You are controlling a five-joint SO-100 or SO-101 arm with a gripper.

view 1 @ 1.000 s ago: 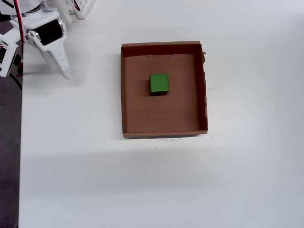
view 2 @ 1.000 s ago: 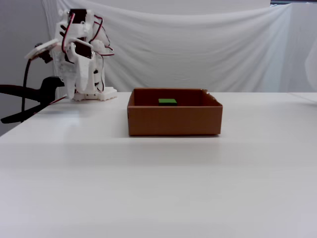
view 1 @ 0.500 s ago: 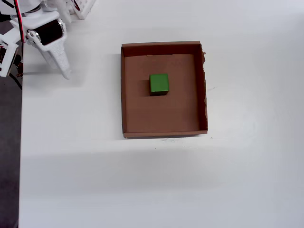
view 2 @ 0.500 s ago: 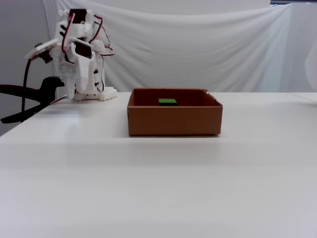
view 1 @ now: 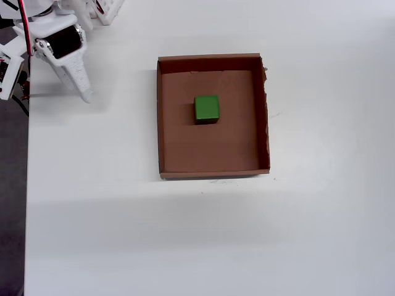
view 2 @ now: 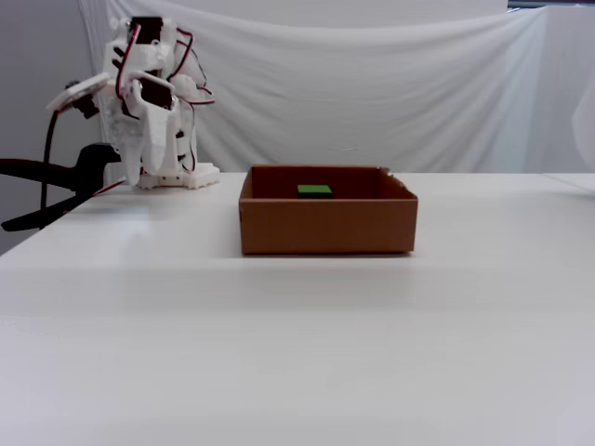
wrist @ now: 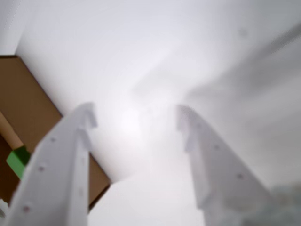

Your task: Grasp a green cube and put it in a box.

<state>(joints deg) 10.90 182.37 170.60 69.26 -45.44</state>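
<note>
Green cube sits on the floor of the box, near the middle, away from the low walls. I think the job looks done. The gripper is spread wide and holds nothing, off to the box's left in the overhead view. The table has lots of room.

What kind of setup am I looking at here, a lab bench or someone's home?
Probably a makeshift recording bench: a bare white table, a white cloth backdrop hung behind it, and only the box with the green cube laid out.
</note>
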